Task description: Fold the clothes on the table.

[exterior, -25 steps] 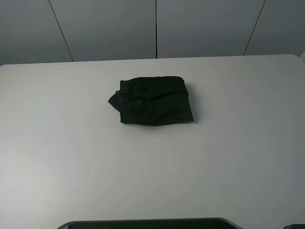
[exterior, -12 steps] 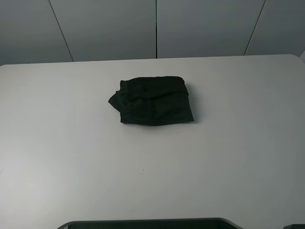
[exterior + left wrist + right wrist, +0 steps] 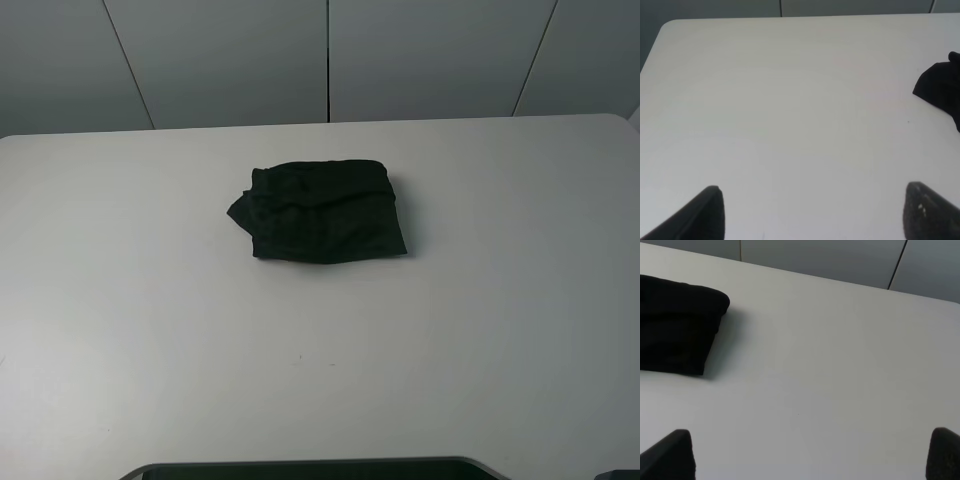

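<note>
Centrally on white table (image 3: pixel 120 330): black T-shirt (image 3: pixel 320 212), folded compact. Left gripper (image 3: pixel 815 210), right gripper (image 3: pixel 810 452): jaws wide, empty, apart from shirt.

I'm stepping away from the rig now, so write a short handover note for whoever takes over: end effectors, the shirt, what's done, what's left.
Left end effector: open, empty, over bare table, apart from the shirt.
Right end effector: open, empty, also apart from the shirt.
Black T-shirt: lies as a compact folded bundle near the middle of the table, toward the far edge; one corner pokes out on its left.
Done: folding looks finished.
Left: perhaps tuck that corner; otherwise nothing obvious.
</note>
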Action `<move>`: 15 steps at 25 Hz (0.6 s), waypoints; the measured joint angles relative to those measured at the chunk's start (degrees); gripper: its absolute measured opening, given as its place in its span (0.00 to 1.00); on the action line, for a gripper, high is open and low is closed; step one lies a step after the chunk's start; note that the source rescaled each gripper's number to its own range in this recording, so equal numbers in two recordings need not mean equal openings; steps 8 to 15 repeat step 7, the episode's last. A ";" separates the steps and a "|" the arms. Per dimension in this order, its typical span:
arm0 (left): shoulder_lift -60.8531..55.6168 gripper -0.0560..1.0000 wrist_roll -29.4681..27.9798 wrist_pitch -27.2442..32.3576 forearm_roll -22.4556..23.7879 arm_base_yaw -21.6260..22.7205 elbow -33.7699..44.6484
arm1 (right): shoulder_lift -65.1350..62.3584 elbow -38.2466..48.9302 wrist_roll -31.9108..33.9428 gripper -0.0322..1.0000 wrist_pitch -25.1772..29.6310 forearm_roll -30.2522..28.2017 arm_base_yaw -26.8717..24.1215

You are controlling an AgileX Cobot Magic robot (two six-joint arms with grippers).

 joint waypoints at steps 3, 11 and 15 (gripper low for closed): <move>0.00 0.94 0.00 0.00 0.00 0.03 0.00 | 0.00 0.00 0.00 1.00 0.00 0.00 0.00; 0.00 0.94 0.00 0.00 0.00 0.03 0.00 | 0.00 0.00 0.00 1.00 0.00 0.00 0.00; 0.00 0.94 0.00 0.00 0.00 0.03 0.00 | 0.00 0.00 0.00 1.00 0.00 0.00 0.00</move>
